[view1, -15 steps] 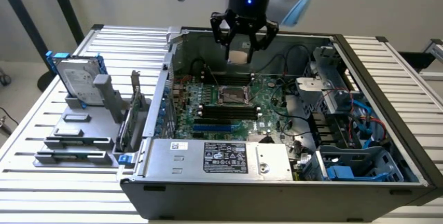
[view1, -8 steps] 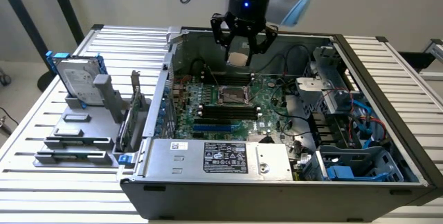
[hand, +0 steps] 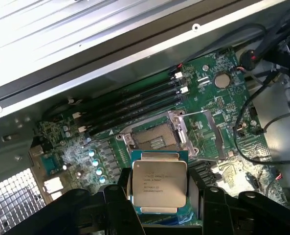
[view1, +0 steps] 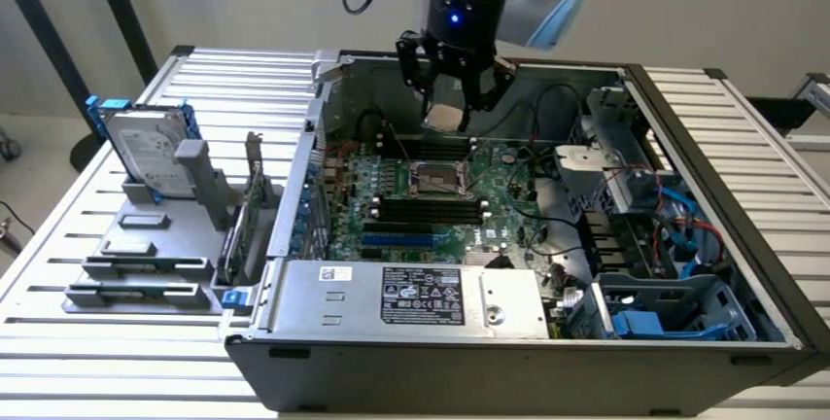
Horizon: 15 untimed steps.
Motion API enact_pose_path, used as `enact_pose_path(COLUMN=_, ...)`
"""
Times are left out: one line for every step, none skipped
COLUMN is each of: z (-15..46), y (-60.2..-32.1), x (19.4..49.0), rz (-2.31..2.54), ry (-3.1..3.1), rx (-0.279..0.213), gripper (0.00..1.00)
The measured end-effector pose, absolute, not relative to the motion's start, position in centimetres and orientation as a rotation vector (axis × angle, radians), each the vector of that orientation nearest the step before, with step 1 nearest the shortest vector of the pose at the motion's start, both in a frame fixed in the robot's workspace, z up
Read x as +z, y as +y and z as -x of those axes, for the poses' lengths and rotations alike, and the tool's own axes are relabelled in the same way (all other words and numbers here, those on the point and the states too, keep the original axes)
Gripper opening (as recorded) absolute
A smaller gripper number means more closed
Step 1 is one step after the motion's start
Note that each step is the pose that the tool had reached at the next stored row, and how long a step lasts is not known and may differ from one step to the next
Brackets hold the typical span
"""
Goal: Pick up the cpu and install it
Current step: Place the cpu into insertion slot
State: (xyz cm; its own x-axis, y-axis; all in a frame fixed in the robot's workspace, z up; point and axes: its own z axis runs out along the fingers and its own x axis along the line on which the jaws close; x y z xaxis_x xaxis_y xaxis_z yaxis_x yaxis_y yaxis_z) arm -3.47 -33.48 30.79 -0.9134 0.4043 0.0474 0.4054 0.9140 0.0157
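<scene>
Gripping the cpu, the gripper hangs above the socket. A tilted or offset cpu may damage the socket.

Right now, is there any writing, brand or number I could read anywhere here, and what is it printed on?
Nothing reads clearly.
cpu: several printed lines on its metal top, too blurred to read.
black label on the grey metal box: white print, too small to read.
white sticker beside it: too small.
hard drive label: too small.
</scene>
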Motion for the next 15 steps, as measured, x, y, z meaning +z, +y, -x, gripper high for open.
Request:
enact_pose_path(z=3.5, y=-33.5, x=30.6, rz=0.668, ry=-3.025, rx=-0.040, gripper=0.55)
enact_pose_path(z=3.5, y=-33.5, x=30.5, rz=0.696, ry=-3.020, rx=-0.040, gripper=0.55)
enact_pose_path(z=3.5, y=-33.5, x=30.4, rz=0.723, ry=-3.013, rx=-0.041, gripper=0.55)
enact_pose_path(z=3.5, y=-33.5, x=30.2, rz=0.750, ry=-3.007, rx=-0.042, gripper=0.55)
enact_pose_path(z=3.5, y=-33.5, x=30.1, rz=0.777, ry=-3.000, rx=-0.042, gripper=0.55)
enact_pose_path(z=3.5, y=-33.5, x=30.0, rz=0.804, ry=-2.993, rx=-0.043, gripper=0.55)
enact_pose_path(z=3.5, y=-33.5, x=29.8, rz=0.832, ry=-2.986, rx=-0.043, gripper=0.55)
enact_pose_path(z=3.5, y=-33.5, x=29.7, rz=0.859, ry=-2.979, rx=-0.044, gripper=0.55)
enact_pose_path(z=3.5, y=-33.5, x=29.5, rz=0.886, ry=-2.971, rx=-0.044, gripper=0.55)
enact_pose_path(z=3.5, y=-33.5, x=29.4, rz=0.913, ry=-2.963, rx=-0.045, gripper=0.55)
enact_pose_path(z=3.5, y=-33.5, x=29.2, rz=0.940, ry=-2.955, rx=-0.046, gripper=0.55)
enact_pose_path(z=3.5, y=-33.5, x=29.1, rz=0.968, ry=-2.946, rx=-0.046, gripper=0.55)
enact_pose_path(z=3.5, y=-33.5, x=28.9, rz=0.995, ry=-2.938, rx=-0.047, gripper=0.55)
enact_pose_path(z=3.5, y=-33.5, x=28.8, rz=1.021, ry=-2.929, rx=-0.047, gripper=0.55)
enact_pose_path(z=3.5, y=-33.5, x=28.6, rz=1.048, ry=-2.920, rx=-0.048, gripper=0.55)
